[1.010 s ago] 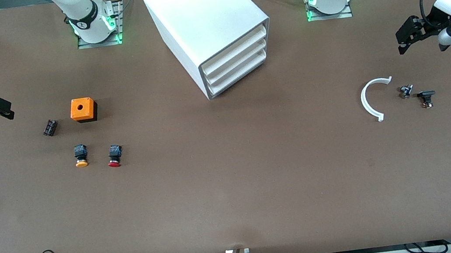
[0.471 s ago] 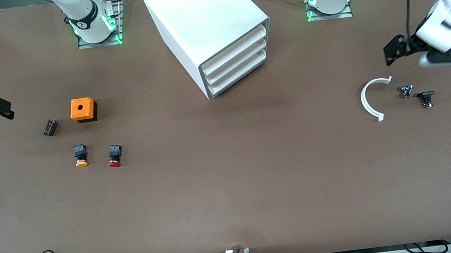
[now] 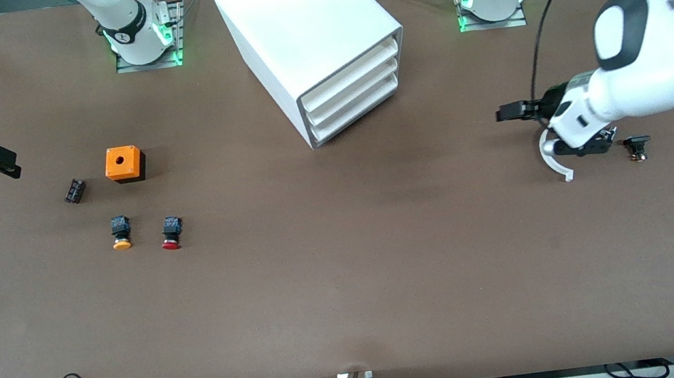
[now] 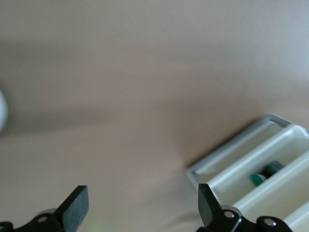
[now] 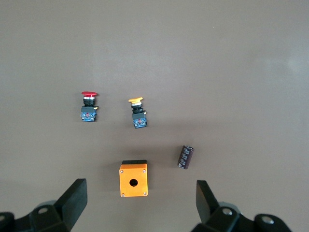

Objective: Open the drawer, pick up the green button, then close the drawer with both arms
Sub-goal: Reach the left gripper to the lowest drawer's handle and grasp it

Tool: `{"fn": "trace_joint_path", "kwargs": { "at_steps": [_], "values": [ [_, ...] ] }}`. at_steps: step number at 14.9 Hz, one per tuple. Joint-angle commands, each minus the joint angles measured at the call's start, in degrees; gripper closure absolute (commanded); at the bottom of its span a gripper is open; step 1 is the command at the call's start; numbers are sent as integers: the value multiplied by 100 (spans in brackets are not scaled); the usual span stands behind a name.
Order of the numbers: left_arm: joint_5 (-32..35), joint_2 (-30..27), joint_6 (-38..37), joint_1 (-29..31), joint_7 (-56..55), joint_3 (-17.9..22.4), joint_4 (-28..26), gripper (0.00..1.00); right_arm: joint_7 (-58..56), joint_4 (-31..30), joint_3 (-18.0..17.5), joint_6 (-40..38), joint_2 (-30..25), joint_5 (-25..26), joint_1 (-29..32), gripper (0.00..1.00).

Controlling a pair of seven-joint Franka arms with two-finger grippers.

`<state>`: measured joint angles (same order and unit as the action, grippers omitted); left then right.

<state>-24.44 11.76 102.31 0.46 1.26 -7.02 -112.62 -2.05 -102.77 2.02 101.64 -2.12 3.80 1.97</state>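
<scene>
The white cabinet [image 3: 308, 28] stands at the table's middle, toward the robots' bases, with all three drawers shut; the drawer [image 3: 357, 109] is the lowest one. My left gripper [image 3: 508, 113] hangs open and empty over the table between the cabinet and a white arc, its fingertips toward the cabinet. In the left wrist view the left gripper [image 4: 142, 210] frames bare table, and the button [image 4: 263, 175], green-capped, shows inside the drawer stack [image 4: 227, 153]; which drawer holds it I cannot tell. My right gripper [image 3: 3, 163] waits open at the right arm's end of the table, over an orange box [image 5: 133, 180].
The orange box [image 3: 124, 163], a small dark cylinder [image 3: 75, 190], an orange-capped button [image 3: 120, 233] and a red-capped button [image 3: 170, 233] lie toward the right arm's end. A white arc [image 3: 552, 162] and a small black part [image 3: 637, 147] lie under the left arm.
The left arm has swung in from the table's end toward the cabinet and now covers a small part beside the arc. The right arm has not moved.
</scene>
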Motion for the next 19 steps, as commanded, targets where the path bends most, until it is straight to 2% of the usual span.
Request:
{"fn": "trace_joint_path", "kwargs": {
  "at_steps": [1, 6, 10, 14, 19],
  "values": [
    [-823, 343, 341, -54, 129, -264, -338, 0, -15, 142, -9, -65, 53, -46, -4, 0],
    [-2457, 1187, 483, -528, 1005, -362, -576, 0, 55, 178, -9, -118, 107, -72, -22, 0],
    [-3434, 1259, 912, -810, 1745, -370, -1094, 0, 47, 187, -9, -109, 124, -81, -22, 0],
    [-3796, 1259, 1229, -889, 2264, -581, -1472, 0, -24, 178, -18, -118, 291, -125, -74, 0],
    [-4191, 1259, 1791, -933, 2300, -1143, -1815, 0, -6, 178, -26, -179, 273, -283, -153, 0]
  ]
}}
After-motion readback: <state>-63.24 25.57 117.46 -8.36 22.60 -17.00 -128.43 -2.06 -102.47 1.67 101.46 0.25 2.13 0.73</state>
